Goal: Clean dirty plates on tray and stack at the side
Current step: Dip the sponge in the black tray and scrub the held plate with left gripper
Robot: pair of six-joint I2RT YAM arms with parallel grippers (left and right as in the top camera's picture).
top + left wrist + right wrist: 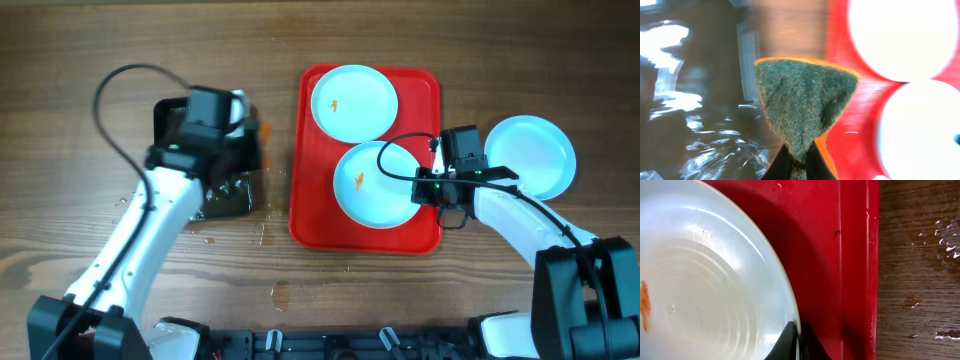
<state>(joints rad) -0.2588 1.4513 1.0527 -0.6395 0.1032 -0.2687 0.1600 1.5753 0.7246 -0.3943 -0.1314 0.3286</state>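
Pinching the near plate (pixel 372 200) by its rim with the right fingers (pixel 786 344), on the red tray (pixel 308 200). Clamping a green cloth in the left fingers (pixel 779 167) by the black tray (pixel 232 197). Farther back, showing a smeared far plate (pixel 353 102) on the tray and a third plate (pixel 535 150) on the desk (pixel 100 40) beside it.

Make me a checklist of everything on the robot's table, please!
Surface: wooden table, water drops on it.
Job's things: red tray holds far plate and near plate, both orange-smeared; side plate off tray, no smear.
Clutter: black tray, wet-looking.
Grippers: left gripper holds green cloth; right gripper pinches near plate's rim.
Cables: black cable loops off left arm.
Surroundings: nothing seen.
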